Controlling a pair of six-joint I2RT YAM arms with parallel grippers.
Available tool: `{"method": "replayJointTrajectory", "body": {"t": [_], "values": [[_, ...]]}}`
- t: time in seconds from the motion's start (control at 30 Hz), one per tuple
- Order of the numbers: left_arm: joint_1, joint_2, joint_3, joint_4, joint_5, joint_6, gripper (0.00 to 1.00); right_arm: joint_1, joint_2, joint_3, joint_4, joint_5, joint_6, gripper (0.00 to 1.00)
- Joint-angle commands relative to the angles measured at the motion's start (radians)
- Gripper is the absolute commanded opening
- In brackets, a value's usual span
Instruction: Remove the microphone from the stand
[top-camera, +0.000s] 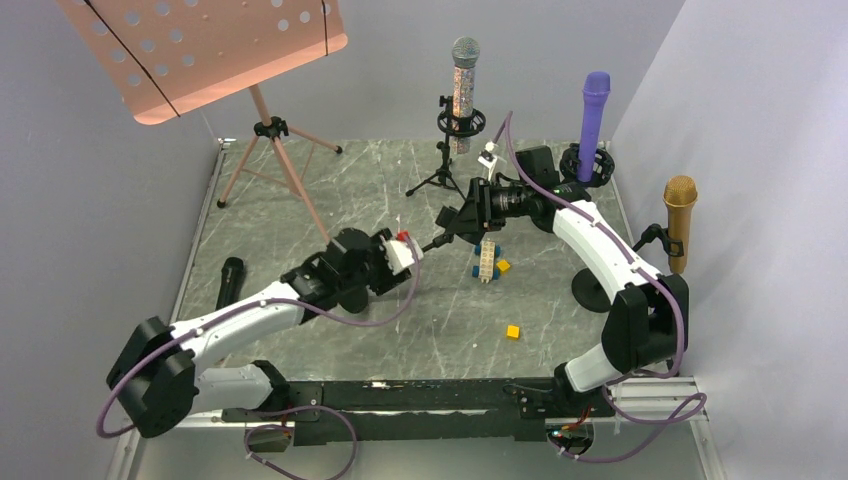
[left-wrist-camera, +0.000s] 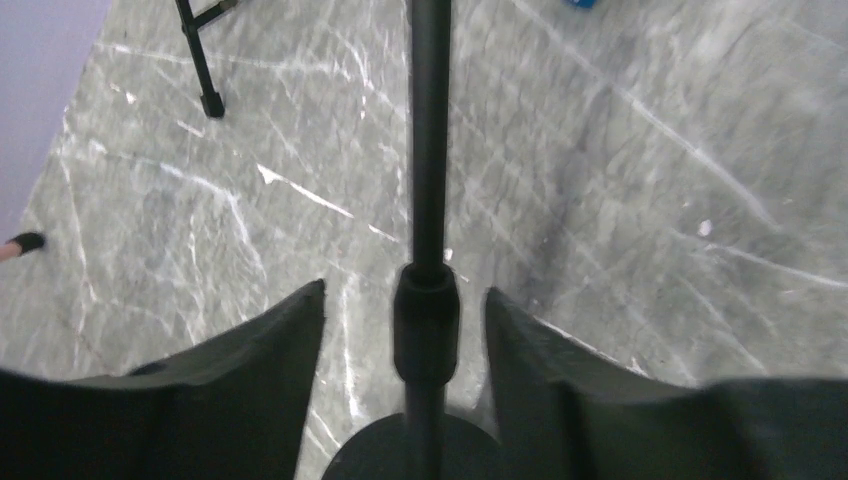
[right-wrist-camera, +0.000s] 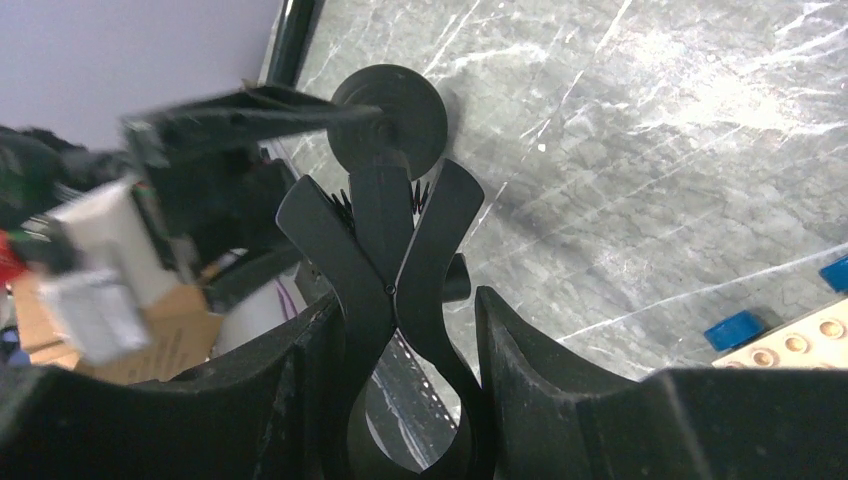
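- While the right gripper (right-wrist-camera: 405, 300) is clamped on the clip (right-wrist-camera: 385, 230) of the stand (left-wrist-camera: 427, 330), the black mic (top-camera: 230, 280) lies flat on the table (top-camera: 300, 190) by its left edge, well apart from the stand.
- The clip sits between the right fingers (right-wrist-camera: 300, 380), its two handles crossing like scissors above them.
- The stand is tipped far from upright over the middle of the table and runs from the right gripper to the left gripper (left-wrist-camera: 405, 290).
- Its round base (right-wrist-camera: 390, 105) is at the left gripper's end. I cannot tell whether it touches the table.
- The left gripper's fingers stand apart, one on each side of the pole (left-wrist-camera: 430, 150). Table shows in the gap on both sides, so they touch nothing.
- A silver mic (top-camera: 464, 80) stands upright in a tripod (top-camera: 440, 180) at the far edge.
- A purple mic (top-camera: 594, 120) stands at the far right corner, and a gold mic (top-camera: 680, 220) by the right edge.
- A music stand (top-camera: 200, 50) rises over the far left corner.
- Stacked blocks (top-camera: 487, 262) lie near the middle, just beside the right gripper. A yellow block (top-camera: 513, 331) lies closer to the near edge.
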Motion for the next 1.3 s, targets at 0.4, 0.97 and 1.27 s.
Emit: {"method": "replayJointTrajectory", "body": {"t": [0.4, 0.97, 1.27], "values": [[0.415, 0.155, 0.326, -0.596, 1.013, 0.232, 0.71, 0.061, -0.159, -0.05, 0.023, -0.064, -0.481, 0.0], [0.333, 0.266, 0.331, -0.448, 1.045, 0.147, 0.0, 0.081, -0.157, -0.034, 0.048, -0.012, -0.401, 0.0], [-0.03, -0.078, -0.092, 0.23, -0.154, 0.026, 0.0, 0.063, -0.071, -0.011, 0.098, 0.103, -0.008, 0.0]]}}
